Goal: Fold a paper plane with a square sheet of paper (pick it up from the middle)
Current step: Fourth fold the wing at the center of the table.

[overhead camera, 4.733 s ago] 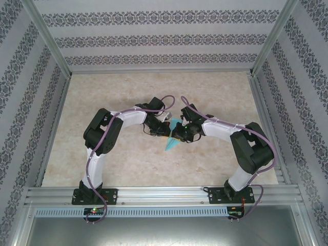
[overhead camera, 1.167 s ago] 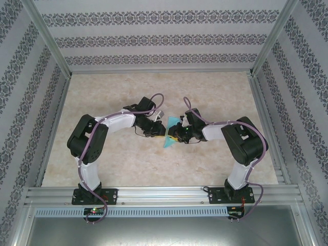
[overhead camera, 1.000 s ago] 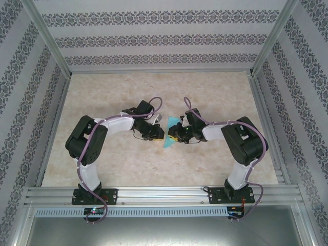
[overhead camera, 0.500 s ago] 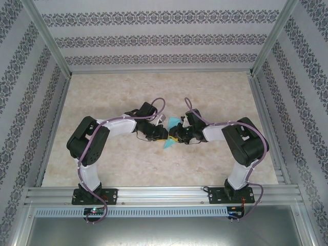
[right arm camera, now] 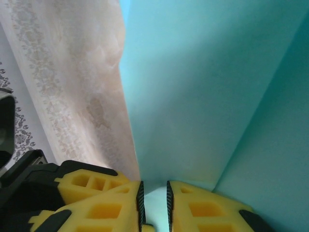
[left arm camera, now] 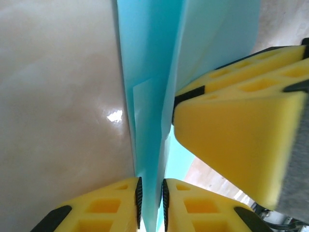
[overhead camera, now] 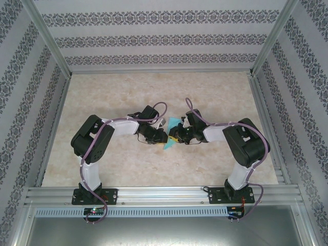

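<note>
Left gripper and right gripper are part open around the pointed turquoise paper plane, probably finishing its crease, needing gentle closing next.

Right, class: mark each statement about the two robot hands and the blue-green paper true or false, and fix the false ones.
1. The left hand and right hand both pinch the paper. False: both are part open around it.
2. The paper lies flat as an open square. False: it is folded narrow, with a crease.
3. The paper sits in a far corner of the table. False: it is near the middle.
4. The paper's narrow tip points toward the near edge. True.
</note>
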